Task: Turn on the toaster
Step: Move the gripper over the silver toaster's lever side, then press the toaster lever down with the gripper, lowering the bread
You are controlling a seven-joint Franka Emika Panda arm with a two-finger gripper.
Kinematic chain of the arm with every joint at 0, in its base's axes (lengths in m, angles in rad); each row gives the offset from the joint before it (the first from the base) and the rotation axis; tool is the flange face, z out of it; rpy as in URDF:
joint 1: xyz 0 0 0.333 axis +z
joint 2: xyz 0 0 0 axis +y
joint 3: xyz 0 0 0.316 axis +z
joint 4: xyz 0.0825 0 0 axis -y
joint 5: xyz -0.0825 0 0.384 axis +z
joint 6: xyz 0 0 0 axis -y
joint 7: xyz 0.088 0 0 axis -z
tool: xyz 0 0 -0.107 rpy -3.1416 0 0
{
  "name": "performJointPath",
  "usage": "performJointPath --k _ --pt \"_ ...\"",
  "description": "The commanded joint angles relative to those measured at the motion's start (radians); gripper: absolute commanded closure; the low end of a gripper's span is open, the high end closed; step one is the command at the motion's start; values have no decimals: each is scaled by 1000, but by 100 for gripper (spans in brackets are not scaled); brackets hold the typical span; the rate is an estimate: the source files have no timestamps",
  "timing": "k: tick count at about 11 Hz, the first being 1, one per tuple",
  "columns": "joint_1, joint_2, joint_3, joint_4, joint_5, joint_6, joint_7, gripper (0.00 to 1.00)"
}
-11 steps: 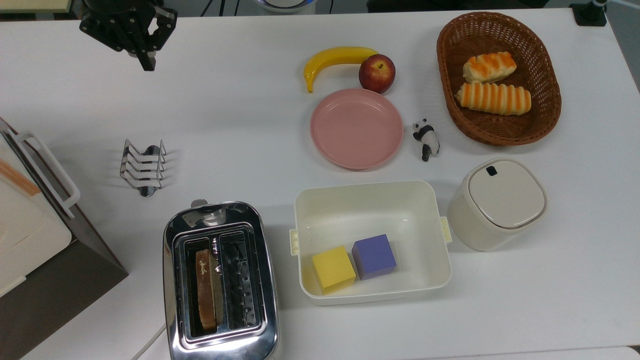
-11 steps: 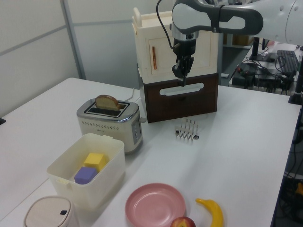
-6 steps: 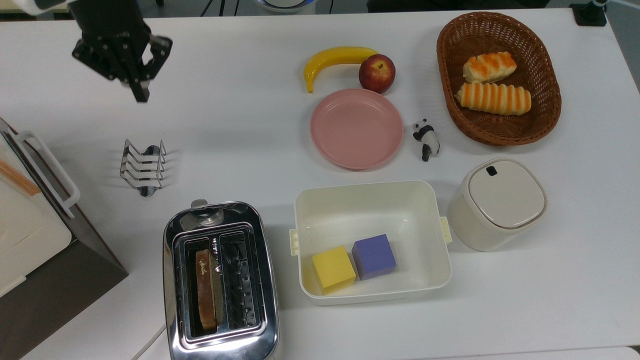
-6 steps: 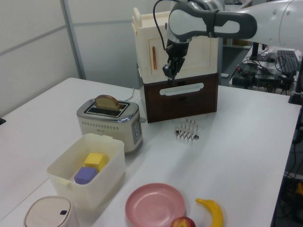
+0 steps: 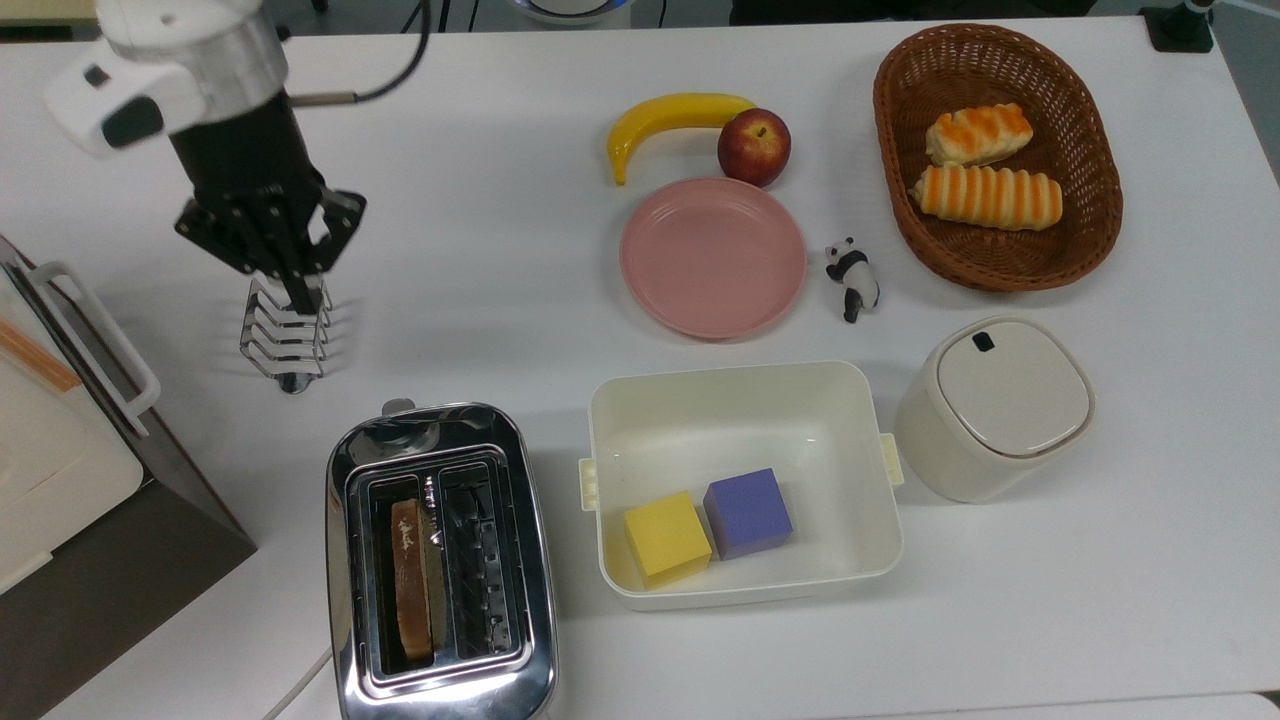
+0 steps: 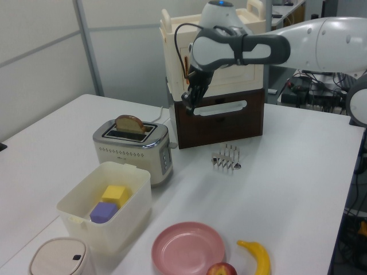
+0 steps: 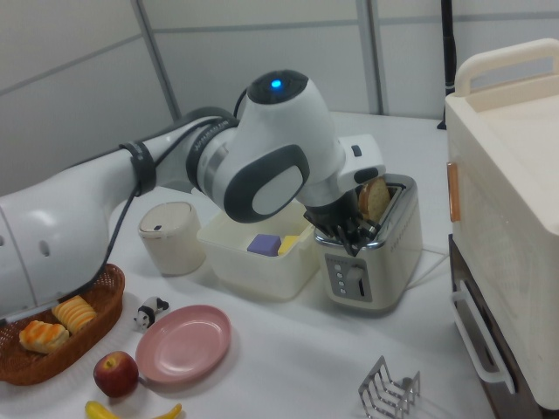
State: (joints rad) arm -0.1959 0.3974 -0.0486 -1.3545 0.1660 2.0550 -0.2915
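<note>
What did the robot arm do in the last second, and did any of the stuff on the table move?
The gripper came down the top view, from the table's far edge toward the toaster, and now hangs over the toast rack. It took hold of nothing. The toaster with its bread slice, the rack and the rest stayed put.

White table point(image 5: 480, 200) w/ matte top, even overhead light, soft shadows. Behind it in the left view: pale grey wall panels point(image 6: 40, 63) w/ a metal upright point(image 6: 89, 48). At the left view's right, a desk point(image 6: 321, 94) w/ cables & dark gear. Right view: same grey panels point(image 7: 253, 44), a dark pole point(image 7: 449, 39) at rear.
</note>
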Motion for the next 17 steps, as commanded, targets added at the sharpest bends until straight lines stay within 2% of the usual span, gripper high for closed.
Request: performJointPath --k 1,6,8,10,17 --pt "9 34 18 -20 14 51 -3 100" --pt "55 95 29 -17 10 62 -5 100" --pt "72 119 29 -23 12 155 -3 100" --pt "73 144 29 -23 9 197 2 100" --pt "64 156 26 -26 -5 198 -5 100"
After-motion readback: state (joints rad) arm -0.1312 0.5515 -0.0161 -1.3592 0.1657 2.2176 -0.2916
